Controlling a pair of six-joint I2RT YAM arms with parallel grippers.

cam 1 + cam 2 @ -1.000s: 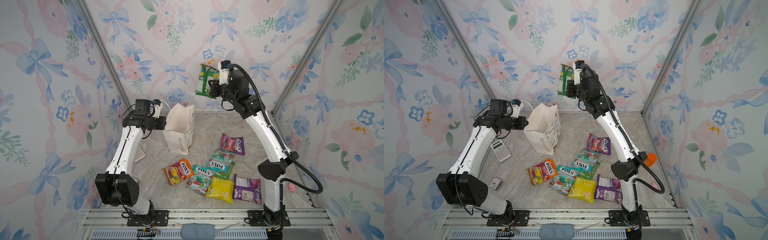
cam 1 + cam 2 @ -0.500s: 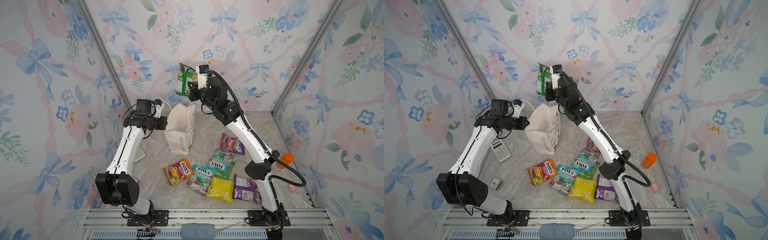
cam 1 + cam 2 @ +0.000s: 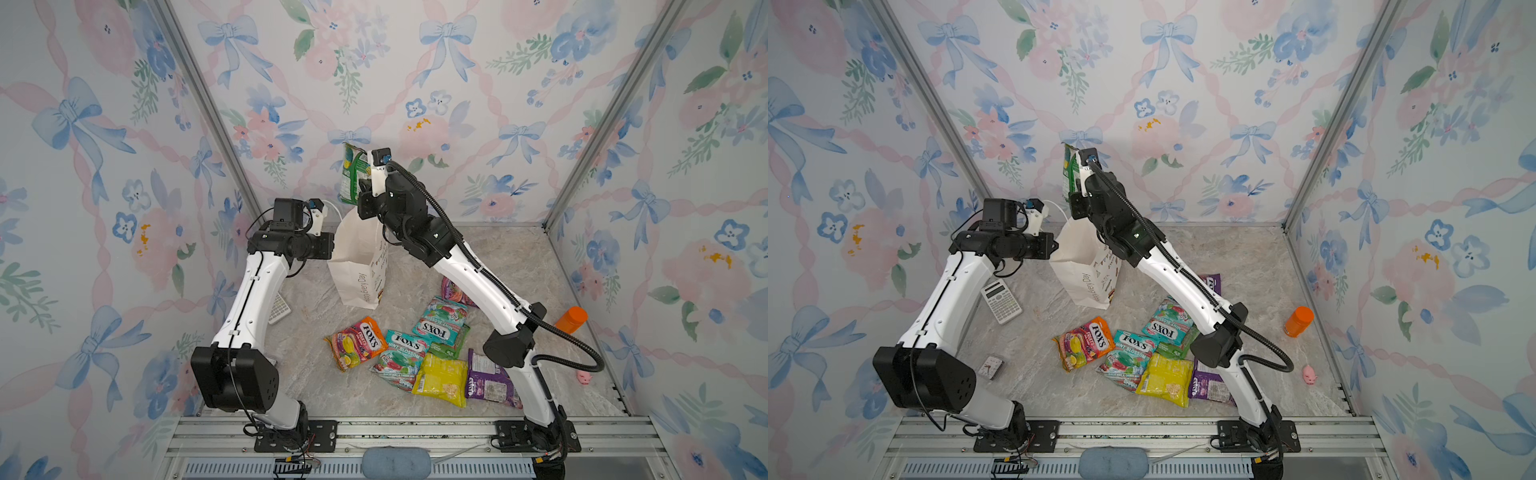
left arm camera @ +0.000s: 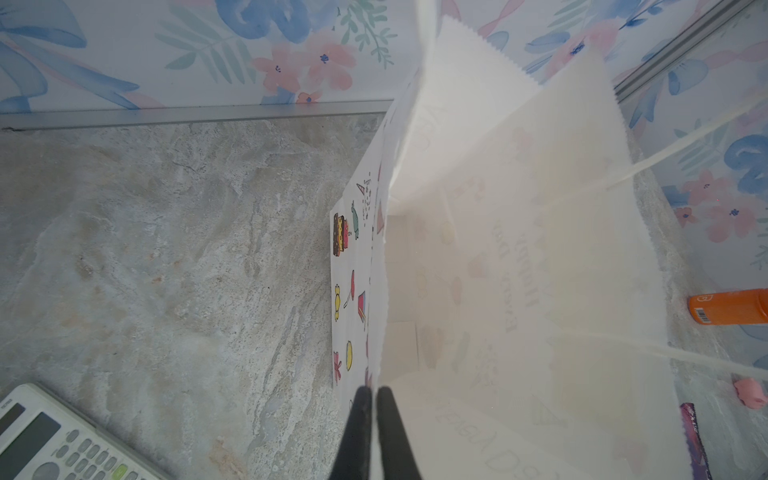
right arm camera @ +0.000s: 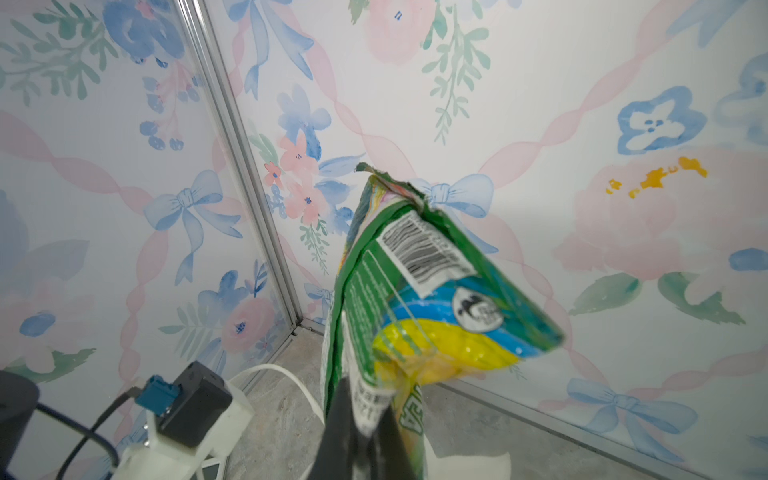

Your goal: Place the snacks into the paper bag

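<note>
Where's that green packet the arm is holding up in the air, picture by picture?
Both top views: the green packet is held high before the back wall, above the paper bag.
Left wrist view: not in it.
Right wrist view: mid-picture, pinched by the right gripper, barcode towards the camera.
Shared landmark: the paper bag, in every view; the right wrist view shows little but its white cord handle.

Light: bright, even and diffuse in all 4 views.
Shadows: faint, soft-edged under the snack packets (image 3: pixel 440 376) at 5 o'clock.
Glare: paper bag (image 4: pixel 519 232) washes out white, left wrist view.
Blur: green packet (image 5: pixel 415 316) soft where nearest the lens, right wrist view.
</note>
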